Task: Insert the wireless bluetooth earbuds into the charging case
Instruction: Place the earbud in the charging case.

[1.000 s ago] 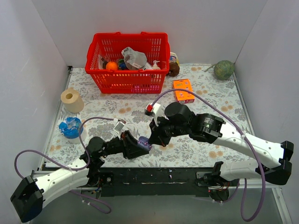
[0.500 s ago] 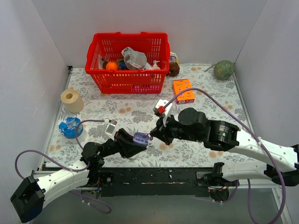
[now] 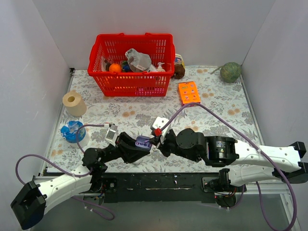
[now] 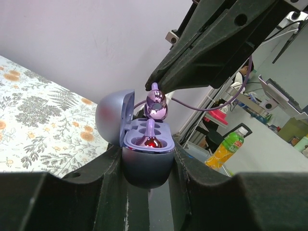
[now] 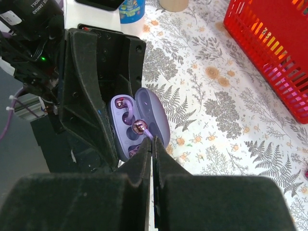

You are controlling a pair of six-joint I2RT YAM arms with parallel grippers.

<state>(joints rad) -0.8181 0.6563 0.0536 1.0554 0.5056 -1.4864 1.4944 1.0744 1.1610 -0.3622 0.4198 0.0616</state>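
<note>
My left gripper (image 3: 138, 146) is shut on the charging case (image 3: 143, 142), a lavender clamshell held open and above the table. In the left wrist view the case (image 4: 147, 163) sits between my fingers with its lid (image 4: 114, 117) swung back. One earbud (image 4: 150, 139) lies seated in the near socket. My right gripper (image 3: 155, 143) is shut on the stem of the other earbud (image 4: 156, 105) and holds it just over the far socket. The right wrist view shows this held earbud (image 5: 139, 127), the seated one (image 5: 120, 102) and the case (image 5: 155, 113).
A red basket (image 3: 131, 65) full of items stands at the back. An orange box (image 3: 188, 92) lies to its right and a green ball (image 3: 230, 72) in the far right corner. A tape roll (image 3: 74, 103) and a blue object (image 3: 72, 131) sit at the left.
The right arm has swung down toward the near edge, its gripper staying at the case with the earbud. The left gripper has shifted the case slightly left and away from me.
</note>
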